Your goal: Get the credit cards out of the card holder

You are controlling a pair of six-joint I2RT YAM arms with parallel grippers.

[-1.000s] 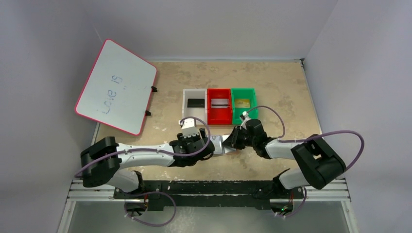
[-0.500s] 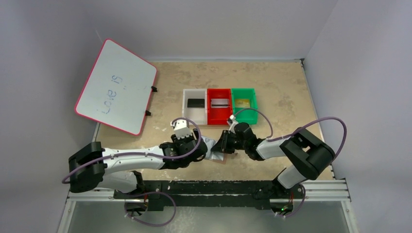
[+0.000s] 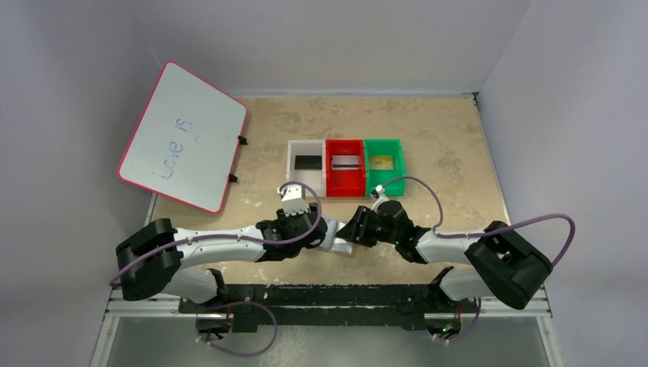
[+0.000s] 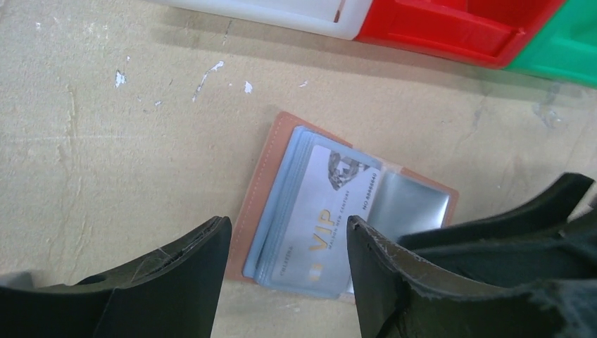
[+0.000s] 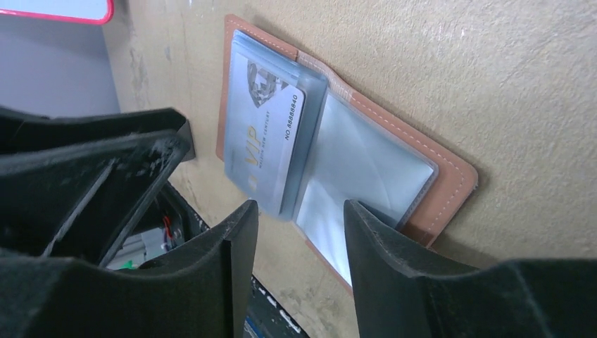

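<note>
Beige tabletop [image 3: 458, 153], one card holder [image 4: 412, 204] open, one silver card [image 4: 327, 218] sleeved, three bins [image 3: 345, 186], left gripper [image 4: 287, 232], right gripper [image 5: 301, 211], both parted.

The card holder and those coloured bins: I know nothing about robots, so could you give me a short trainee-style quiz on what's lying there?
1. True or false: the card holder lies folded shut on the table.
2. Which bin contains the gold card? A) white bin B) red bin C) green bin
3. Fill in: the silver card inside the holder reads "___" in gold letters.

Key:
1. False, it lies open.
2. C.
3. VIP.
</note>
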